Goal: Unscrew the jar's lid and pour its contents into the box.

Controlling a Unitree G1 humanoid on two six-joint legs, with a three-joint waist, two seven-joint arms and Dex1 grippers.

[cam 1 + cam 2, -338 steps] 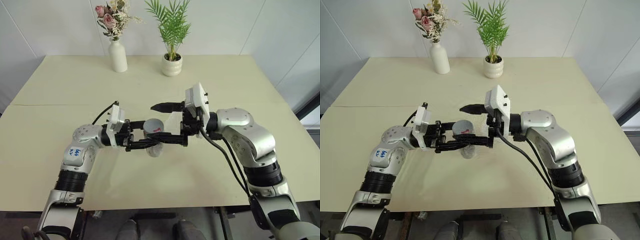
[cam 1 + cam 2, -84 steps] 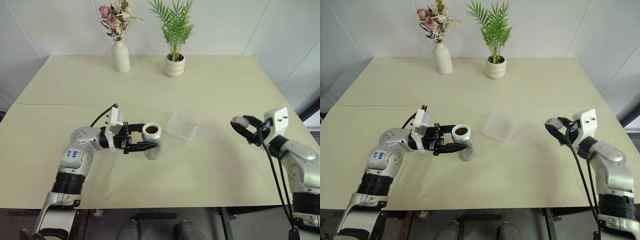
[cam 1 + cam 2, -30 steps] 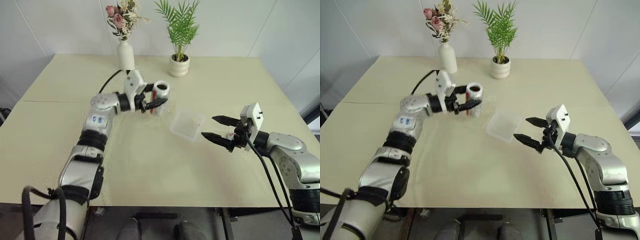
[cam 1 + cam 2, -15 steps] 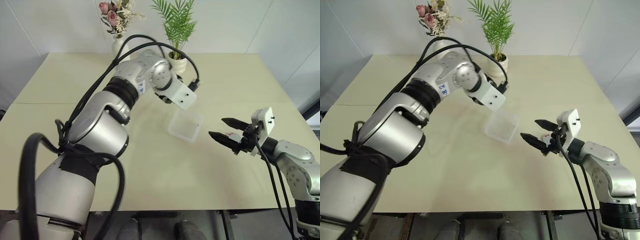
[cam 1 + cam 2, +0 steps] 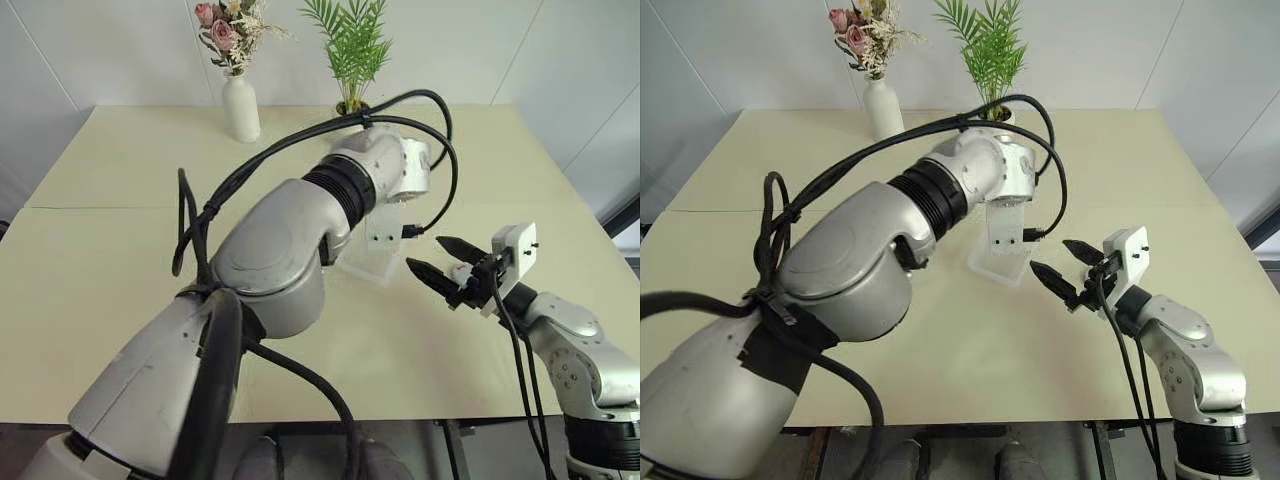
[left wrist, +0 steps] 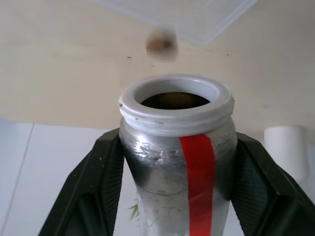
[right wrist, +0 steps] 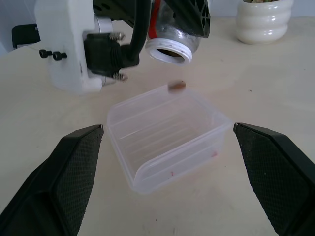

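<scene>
My left gripper (image 6: 177, 143) is shut on the jar (image 6: 177, 147), a clear jar with a red stripe and an open white-rimmed mouth. The jar (image 7: 170, 46) hangs tipped, mouth down, just above the far rim of the clear box (image 7: 167, 132). One brown bit of the contents (image 7: 176, 86) is falling from the mouth toward the box, and more brown shows inside the jar. The box (image 5: 372, 262) lies on the table, partly behind my left wrist. My right gripper (image 5: 428, 255) stands open just right of the box with nothing between its fingers. The lid is partly hidden behind my right gripper.
A white vase (image 5: 242, 108) with flowers stands at the table's far edge. A white plant pot (image 7: 263, 19) with a green plant (image 5: 992, 60) stands beside it. My left arm (image 5: 290, 230) reaches across the middle of the table.
My left arm has swung right with the jar and rolled it over, from upright to mouth down above the box. A brown bit now falls. The right gripper stays open beside the box.
</scene>
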